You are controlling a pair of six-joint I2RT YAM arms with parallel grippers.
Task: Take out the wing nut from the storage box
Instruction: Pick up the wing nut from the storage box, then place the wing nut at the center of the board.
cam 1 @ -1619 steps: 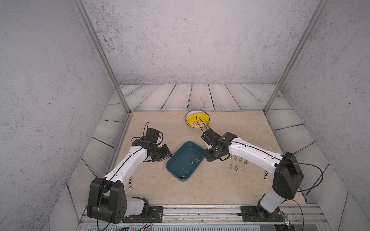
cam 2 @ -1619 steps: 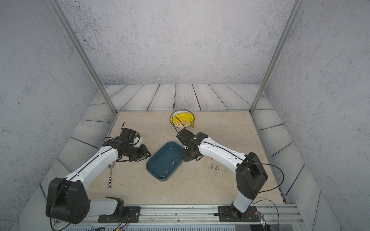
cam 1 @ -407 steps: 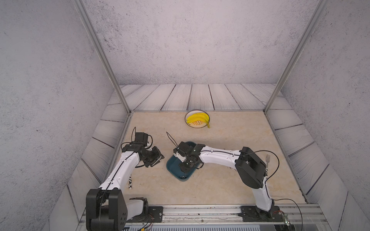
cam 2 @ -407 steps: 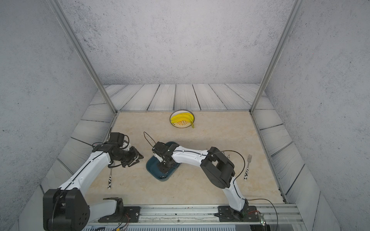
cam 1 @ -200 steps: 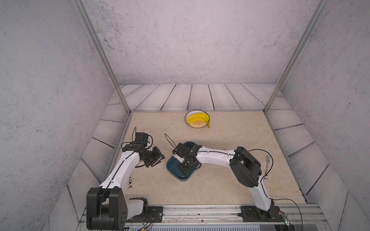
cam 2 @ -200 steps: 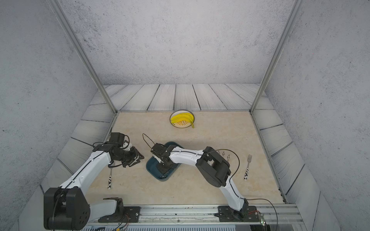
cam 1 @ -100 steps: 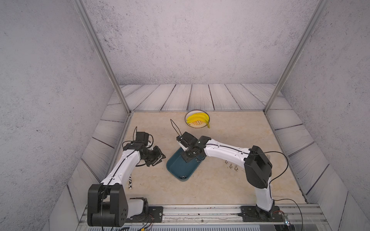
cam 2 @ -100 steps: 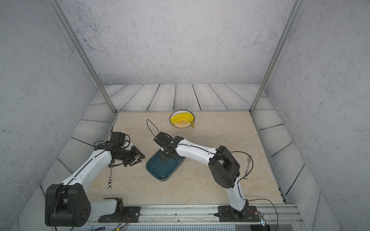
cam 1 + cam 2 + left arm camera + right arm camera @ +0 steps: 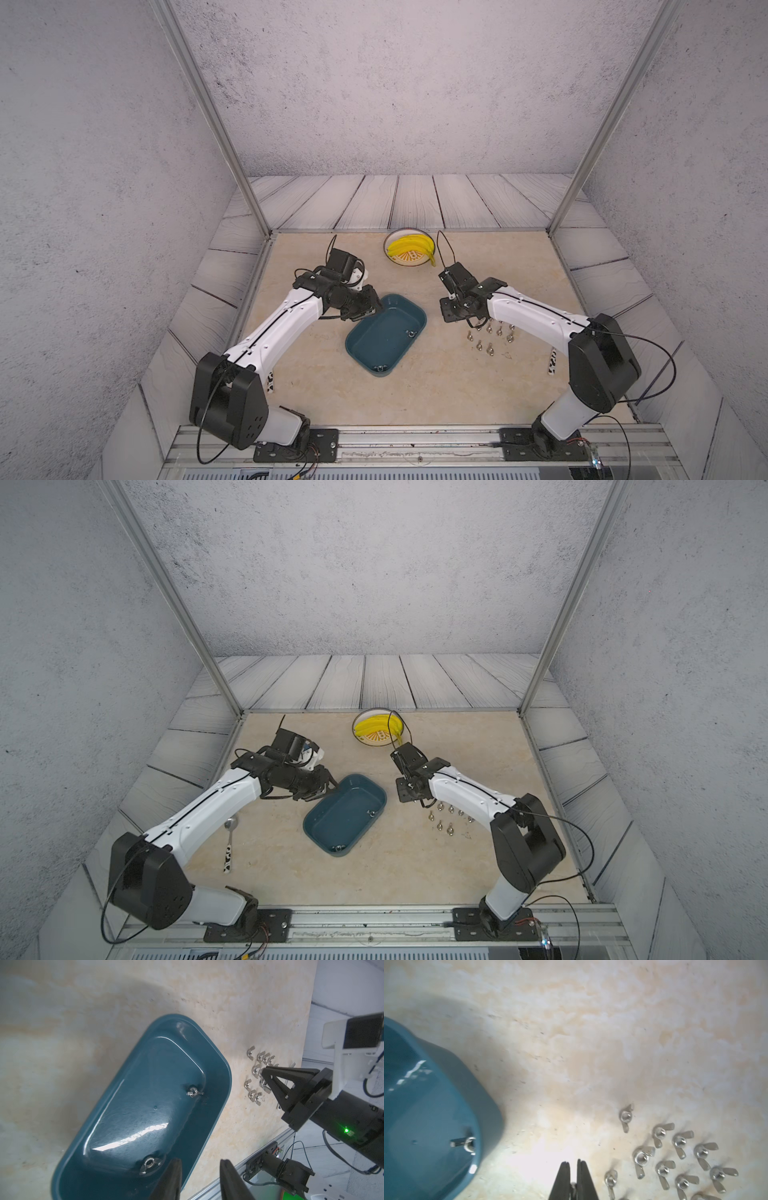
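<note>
Overhead, two white robot arms with black joints reach inward over a beige bench (image 9: 457,386). The storage box (image 9: 374,340), a shallow teal tray with rounded corners, lies at a slant near the middle of the bench, between the arms. Inside it one wing nut (image 9: 411,333) rests by the long wall facing the right arm. A second wing nut (image 9: 380,367) rests at the end nearest the arm bases.

The left pincer (image 9: 200,1160) hangs at the box's far corner on the left arm's side. Its jaws are partly apart and grip nothing. It does not touch the rim.

The right pincer (image 9: 572,1162) is off to the right of the box, above bare bench. It is closed, its two tips nipping a small shiny nut (image 9: 573,1184) that is barely visible between them. Just beside it, on the side away from the box, a pile of wing nuts (image 9: 675,1151) lies spread on the bench, each piece lying separately.

At the back of the bench stands a round plate (image 9: 409,262) holding yellow bananas (image 9: 409,245). A spoon (image 9: 228,841) with a black-and-white patterned handle lies under the left arm.
</note>
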